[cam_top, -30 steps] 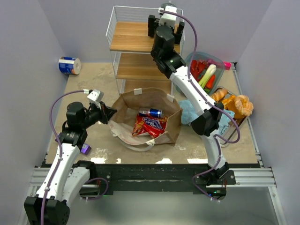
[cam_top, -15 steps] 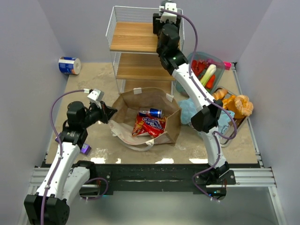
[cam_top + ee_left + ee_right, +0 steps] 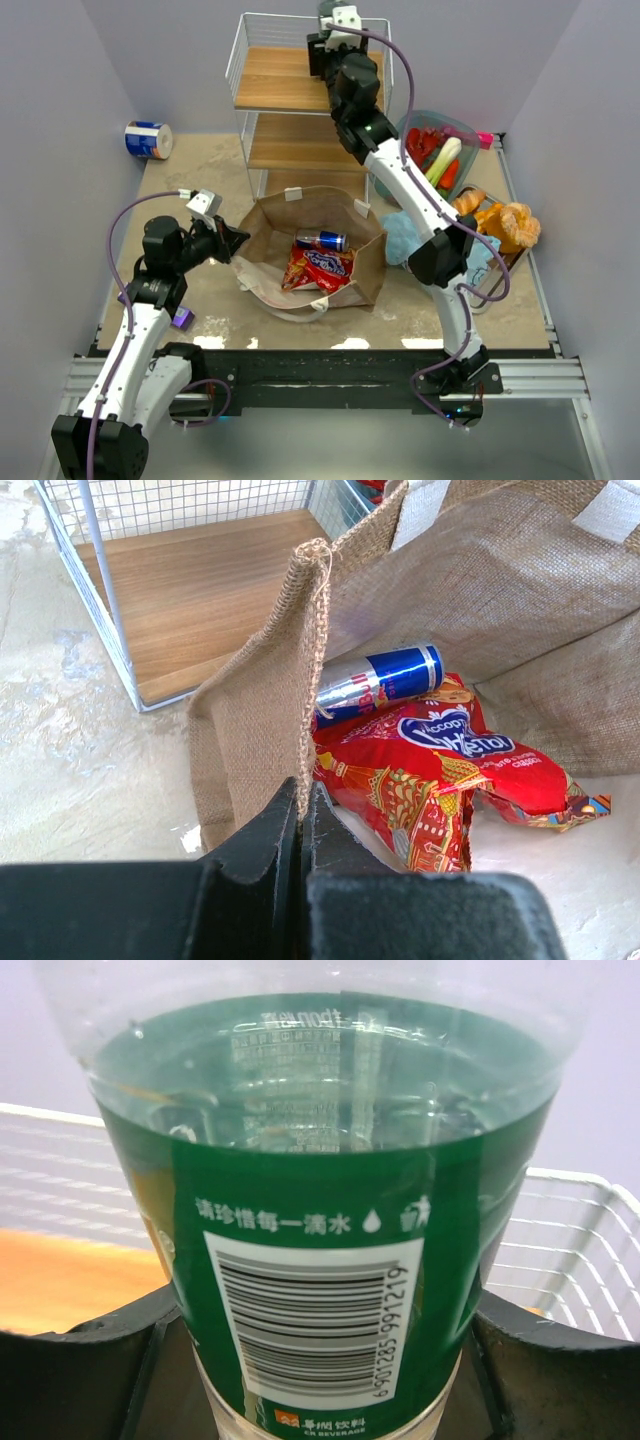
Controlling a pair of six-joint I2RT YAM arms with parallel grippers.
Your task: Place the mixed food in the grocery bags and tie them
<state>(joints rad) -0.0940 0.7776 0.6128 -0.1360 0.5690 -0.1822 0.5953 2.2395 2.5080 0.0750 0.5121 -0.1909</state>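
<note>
While the left end effector is squeezed narrow on the frayed rim of the large brown coarse-woven grocery bag, pinching the fabric between its black jaws, the right end effector is raised to the top wooden shelf of the white wire rack at the far side of the sandy counter. Its two dark fingers press against either side of the green-labelled clear plastic bottle, which stands upright, holds clear liquid and turns its barcode to the wrist camera; whether its base rests on the shelf cannot be told. The brown bag lies open in the middle of the counter, just in front of the rack. Inside it the silver, blue and red drink can lies on its side, touching the upper edge of the red crinkly snack packet. Just right of the brown bag sits the crumpled thin light-blue plastic bag. Beyond that, the teal see-through dish holds the red lobster and the green-white leek, and the orange-brown breads lie near the counter's right edge. A blue-and-white roll lies in the far left corner, and a small purple wrapped bar lies beside the left arm.
</note>
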